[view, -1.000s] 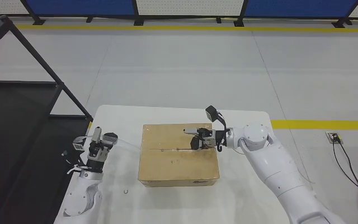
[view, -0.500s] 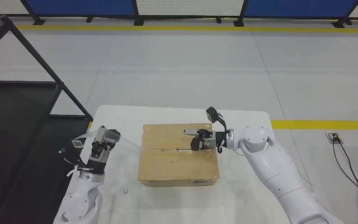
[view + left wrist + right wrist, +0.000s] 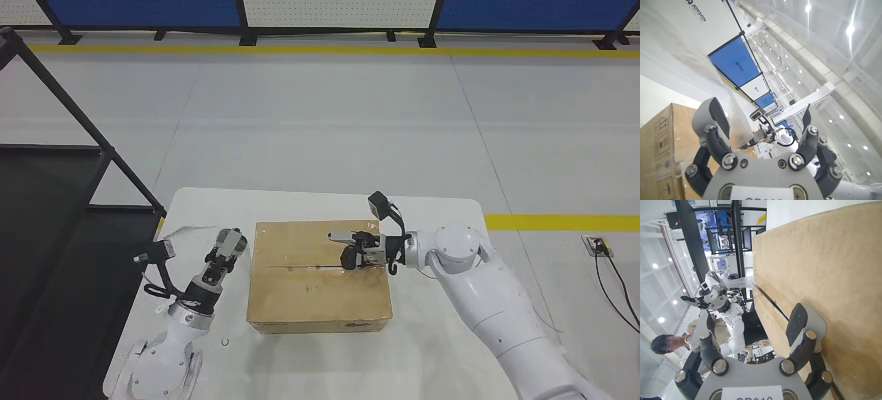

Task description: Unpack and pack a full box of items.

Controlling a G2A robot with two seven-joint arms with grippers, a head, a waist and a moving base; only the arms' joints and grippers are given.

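A closed brown cardboard box [image 3: 318, 280] stands in the middle of the white table [image 3: 430, 345], its top flaps meeting at a seam. My right gripper [image 3: 347, 248] is open over the box top near the seam's right end, one pad [image 3: 797, 321] resting on the cardboard [image 3: 829, 266]. My left gripper [image 3: 228, 245] is open just left of the box's left edge, tilted upward. A strip of clear tape [image 3: 738, 123] clings to one of its fingers. In the right wrist view the tape [image 3: 740, 282] runs from the seam's end to the left gripper [image 3: 715, 281].
A black metal frame [image 3: 70, 120] stands off the table's left side. A small ring-like scrap [image 3: 226, 343] lies on the table in front of the box's left corner. Bare table lies right of and in front of the box.
My left gripper has swung from the table's left edge rightward to the box's left side, tilting up with the tape on its finger. The right arm has stayed still.
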